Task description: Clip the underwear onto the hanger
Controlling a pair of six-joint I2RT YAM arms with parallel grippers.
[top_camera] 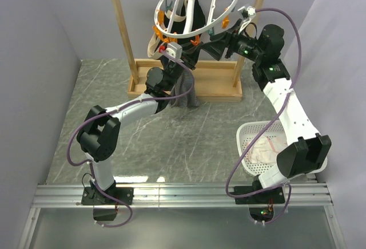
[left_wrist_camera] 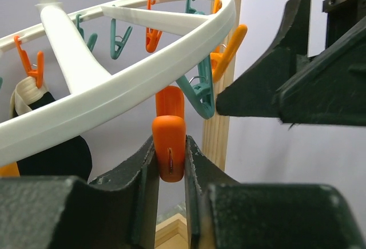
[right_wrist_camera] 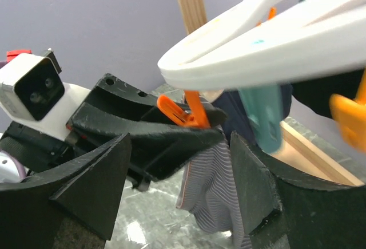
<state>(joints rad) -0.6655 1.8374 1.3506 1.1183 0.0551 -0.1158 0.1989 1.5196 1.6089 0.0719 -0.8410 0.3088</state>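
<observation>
The hanger (top_camera: 194, 8), a white ring with orange and teal clothespins, hangs from the wooden frame. My left gripper (left_wrist_camera: 169, 143) is shut on an orange clothespin (left_wrist_camera: 169, 151) under the ring (left_wrist_camera: 114, 94), both fingers pressed against its sides. The underwear (top_camera: 186, 91), grey with fine stripes, hangs below that gripper (top_camera: 171, 51). In the right wrist view the underwear (right_wrist_camera: 214, 197) drops from beneath the left finger and the orange clothespin (right_wrist_camera: 191, 111), its top edge hidden. My right gripper (right_wrist_camera: 178, 146) stands open around that spot, beside the ring (top_camera: 220, 40).
The wooden frame (top_camera: 189, 86) stands on the marble table at the back. A dark garment (top_camera: 191, 20) hangs inside the ring. A white basket (top_camera: 251, 131) with a pinkish-white cloth sits at the right, beside the right arm.
</observation>
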